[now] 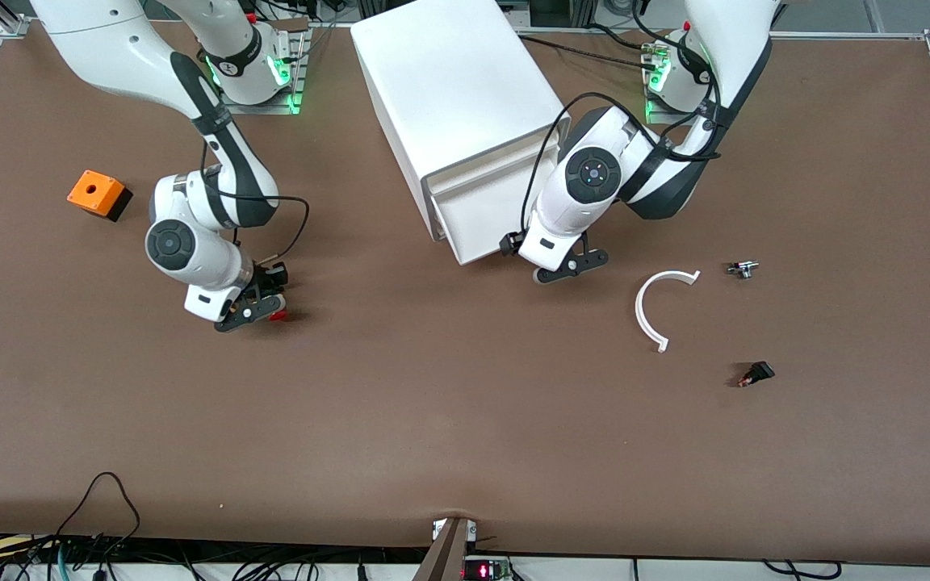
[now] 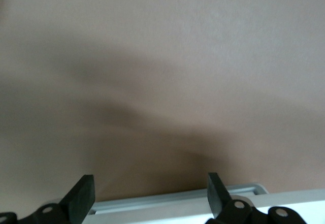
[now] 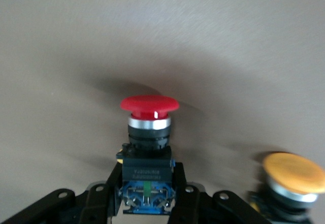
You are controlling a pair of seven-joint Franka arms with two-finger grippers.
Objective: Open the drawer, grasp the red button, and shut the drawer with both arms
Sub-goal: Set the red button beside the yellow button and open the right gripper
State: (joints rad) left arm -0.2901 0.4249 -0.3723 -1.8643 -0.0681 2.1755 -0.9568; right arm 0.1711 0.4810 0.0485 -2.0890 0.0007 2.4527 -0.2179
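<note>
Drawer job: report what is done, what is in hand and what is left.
Done: the drawer stands pulled out of the cabinet. In hand: the right pincer is shut on the red button, over the table. Left: closing the drawer; the left pincer is open at its front.

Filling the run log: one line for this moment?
right gripper: shut on red button | left gripper: open at drawer front | drawer: open
</note>
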